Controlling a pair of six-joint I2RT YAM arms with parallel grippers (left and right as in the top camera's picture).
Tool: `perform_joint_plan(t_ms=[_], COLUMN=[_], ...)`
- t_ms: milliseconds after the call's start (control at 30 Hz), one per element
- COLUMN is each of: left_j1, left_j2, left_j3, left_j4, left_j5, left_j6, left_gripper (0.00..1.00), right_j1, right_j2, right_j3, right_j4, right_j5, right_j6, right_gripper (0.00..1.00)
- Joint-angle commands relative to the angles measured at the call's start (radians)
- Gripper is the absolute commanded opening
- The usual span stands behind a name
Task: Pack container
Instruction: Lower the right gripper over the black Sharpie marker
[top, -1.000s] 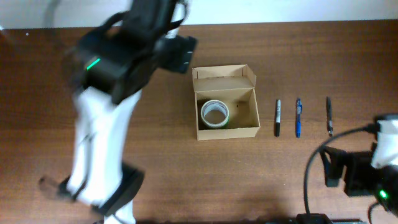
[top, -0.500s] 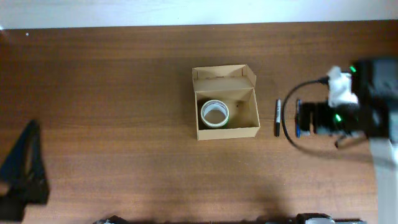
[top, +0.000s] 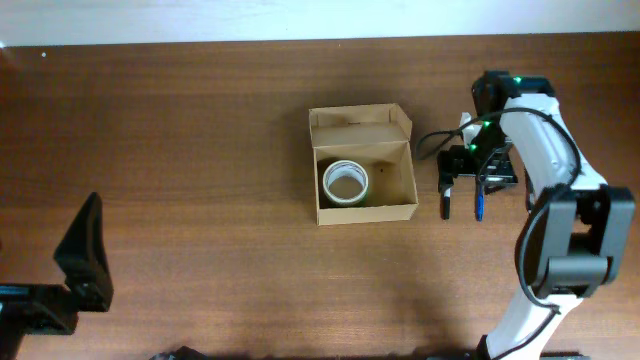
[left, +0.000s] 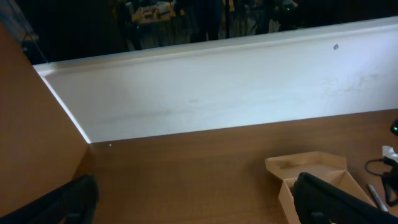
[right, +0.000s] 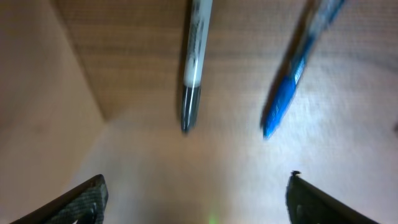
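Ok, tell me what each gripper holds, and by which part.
Nothing. The right gripper is open over the marker and blue pen, touching neither; the left gripper is open and empty.

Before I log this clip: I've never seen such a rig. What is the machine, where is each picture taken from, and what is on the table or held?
These are two robot arms at a wooden table, each ending in a two-finger gripper. The wide picture looks straight down from above. The other two come from cameras on the wrists, so each shows its own fingers at the bottom edge. On the table sits an open cardboard container with a tape roll inside. To its right lie a dark marker and a blue pen. The right gripper hangs open above those two. The left gripper, also open, is far off at the near left. Neither holds anything.
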Motion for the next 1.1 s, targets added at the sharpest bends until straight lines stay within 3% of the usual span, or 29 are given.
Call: perform_joint_plan(t_ms=[0, 433, 967, 1067], left_j1=[0.0, 0.0, 0.0, 0.0], left_j2=[-0.006, -0.006, -0.005, -0.005], left_j3=[-0.012, -0.012, -0.014, -0.014], left_j4=[0.011, 0.012, 0.013, 0.012], left_j5=[-0.019, -0.019, -0.018, -0.018], left_j6=[-0.013, -0.013, -0.013, -0.013], left_gripper=[1.0, 0.99, 0.99, 1.0], right_j1=[0.009, 0.009, 0.009, 0.009], right_j2=[-0.02, -0.018, -0.018, -0.018], right_j3=[0.007, -0.013, -0.235, -0.239], right_j4=[0.053, 0.228, 0.341, 0.341], right_j5=[-0.003, 0.009, 0.012, 0.012], right_j6=[0.018, 0.108, 0.108, 0.108], right_gripper=[0.84, 0.81, 0.81, 0.77])
